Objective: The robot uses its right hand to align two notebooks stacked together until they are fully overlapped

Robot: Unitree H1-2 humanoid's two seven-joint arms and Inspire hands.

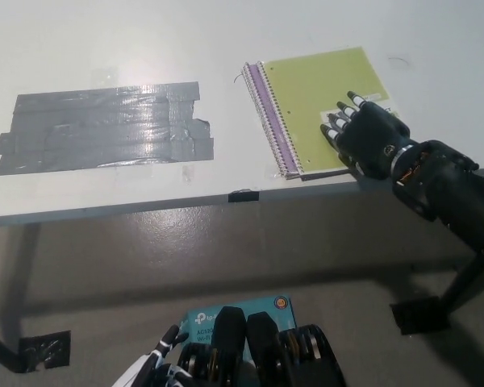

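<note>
1. The right hand [369, 137] is black, with a rounded, matt shell over its back.
2. Its fingers [344, 110] are dark and segmented, each with a pale grey or white band behind a dark tip.
3. At the wrist [409, 162] a short gap in the casing shows orange and silvery metal parts.
4. The right forearm [456, 197] is a thick black casing of bulging sections, widening away from the hand.
5. The left hand [153, 368] is white with black joints and dark tips; only a small part shows.
</note>
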